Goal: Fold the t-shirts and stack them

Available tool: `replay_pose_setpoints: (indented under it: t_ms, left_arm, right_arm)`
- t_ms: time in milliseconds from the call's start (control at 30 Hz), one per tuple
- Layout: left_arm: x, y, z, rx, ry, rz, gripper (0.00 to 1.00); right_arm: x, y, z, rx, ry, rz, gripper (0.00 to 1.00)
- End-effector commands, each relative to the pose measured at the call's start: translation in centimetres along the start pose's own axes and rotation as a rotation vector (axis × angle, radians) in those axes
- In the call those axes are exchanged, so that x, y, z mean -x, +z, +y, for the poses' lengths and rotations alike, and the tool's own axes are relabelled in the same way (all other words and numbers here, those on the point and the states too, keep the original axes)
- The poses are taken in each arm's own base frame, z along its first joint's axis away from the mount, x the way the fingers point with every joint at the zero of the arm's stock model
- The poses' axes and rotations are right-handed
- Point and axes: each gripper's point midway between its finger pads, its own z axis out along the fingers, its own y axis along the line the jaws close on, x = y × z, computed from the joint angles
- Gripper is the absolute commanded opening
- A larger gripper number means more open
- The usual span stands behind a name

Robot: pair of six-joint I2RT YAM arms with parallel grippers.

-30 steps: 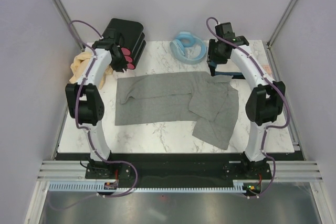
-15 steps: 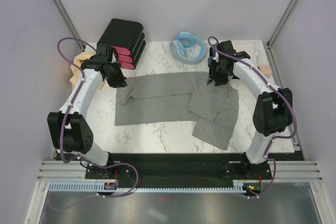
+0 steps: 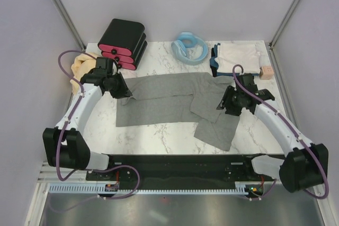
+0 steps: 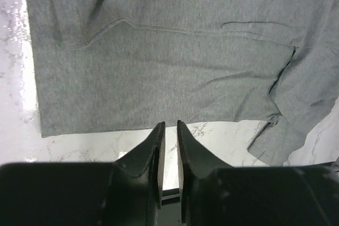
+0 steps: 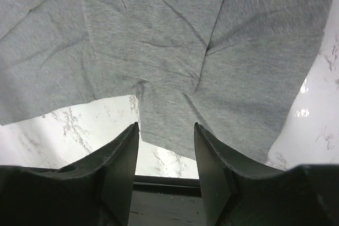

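Observation:
A large heather-grey t-shirt [image 3: 169, 99] lies spread on the marble table [image 3: 159, 130], its right side rumpled and folded over. My left gripper [image 3: 124, 92] hovers at the shirt's far left corner. In the left wrist view the grey cloth [image 4: 159, 67] lies ahead of my left gripper [image 4: 169, 125], whose jaws stand a narrow gap apart with nothing between. My right gripper [image 3: 223, 105] hangs open over the shirt's right part; the right wrist view shows it [image 5: 166, 126] empty above the cloth [image 5: 185, 51]. A tan-yellow t-shirt [image 3: 79, 64] lies crumpled at the far left. A whitish folded t-shirt [image 3: 238, 54] rests on a dark one [image 3: 213, 66] at the back right.
A black box with pink drawers [image 3: 122, 43] stands at the back left. A pair of light-blue headphones lies at the back middle. A small pinkish block [image 3: 266, 71] sits near the right edge. Frame posts rise at both back corners.
Both arms have swung from the back of the table towards the grey shirt. The right gripper came forward over the shirt's right side, uncovering the whitish folded shirt; the left moved to its far left corner.

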Motion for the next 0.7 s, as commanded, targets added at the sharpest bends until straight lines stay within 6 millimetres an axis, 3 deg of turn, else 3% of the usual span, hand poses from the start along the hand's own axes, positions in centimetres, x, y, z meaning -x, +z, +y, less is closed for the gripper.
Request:
replay_pose_setpoints:
  t_ms: [0, 100, 167, 400, 533, 567, 667]
  left_arm:
    - [-0.3, 1.4, -2.3, -0.083, 0.019, 0.038, 0.21]
    - [-0.7, 1.8, -2.4, -0.08, 0.027, 0.056, 0.21]
    - [-1.1, 2.2, -2.3, -0.07, 0.035, 0.07, 0.21]
    - [-1.2, 1.7, -3.3, -0.094, 0.056, 0.067, 0.21]
    - [-1.0, 0.8, -3.0, -0.077, 0.066, 0.035, 0.21]
    - [-1.0, 0.7, -2.7, -0.067, 0.068, 0.026, 0.21]
    - [-1.6, 0.3, -2.1, -0.051, 0.077, 0.019, 0.21]
  right_arm:
    - [-0.2, -1.1, -0.4, 0.021, 0.097, -0.088, 0.54]
    - [-2.0, -1.3, -1.9, 0.016, 0.146, -0.092, 0.54]
    - [-2.7, -1.8, -1.8, 0.056, 0.164, -0.108, 0.54]
    - [-7.6, 0.4, -4.0, 0.063, 0.179, 0.022, 0.54]
    - [-7.7, 0.4, -4.0, 0.085, 0.171, 0.005, 0.55]
    - [-7.4, 0.6, -4.7, 0.048, 0.17, -0.018, 0.55]
    - [-9.2, 1.5, -6.9, -0.053, 0.178, 0.048, 0.59]
